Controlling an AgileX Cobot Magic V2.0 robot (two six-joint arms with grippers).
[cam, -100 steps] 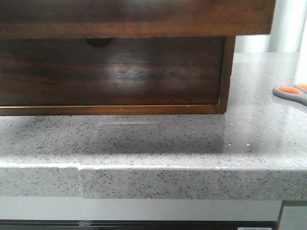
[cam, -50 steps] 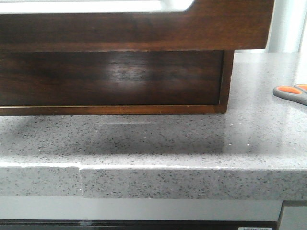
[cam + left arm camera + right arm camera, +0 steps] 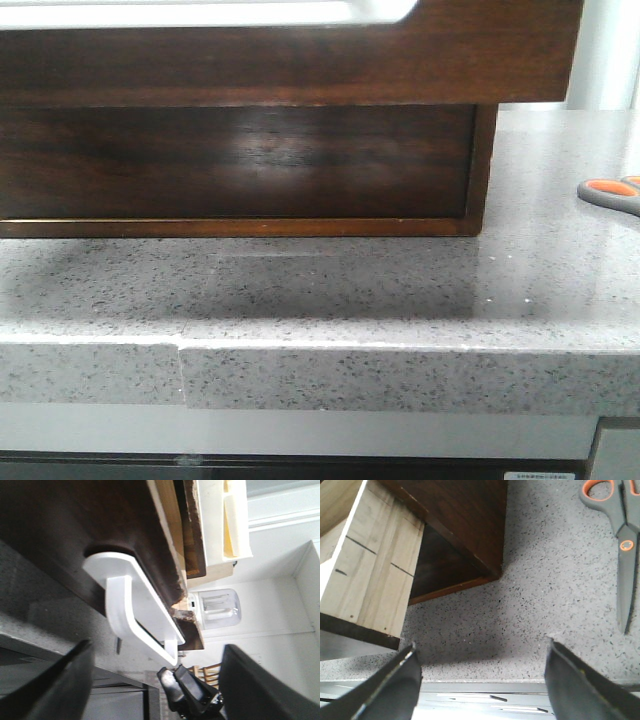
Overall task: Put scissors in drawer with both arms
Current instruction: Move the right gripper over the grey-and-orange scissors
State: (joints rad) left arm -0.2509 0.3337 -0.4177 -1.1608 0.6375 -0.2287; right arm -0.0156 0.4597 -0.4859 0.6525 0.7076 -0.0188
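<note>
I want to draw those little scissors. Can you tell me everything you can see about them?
The small scissors with grey handles and orange-lined finger loops lie flat and closed on the speckled grey stone countertop, to the right of the dark brown wooden chest. An orange dot marks the pivot, and the grey blades taper to a point. Nothing touches them but the counter. The front view shows only their handle ends at the picture's right edge.

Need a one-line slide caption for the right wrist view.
Open right end effector hovers over the speckled countertop, scissors lying closed beside the wooden chest with its drawer pulled out.
</note>
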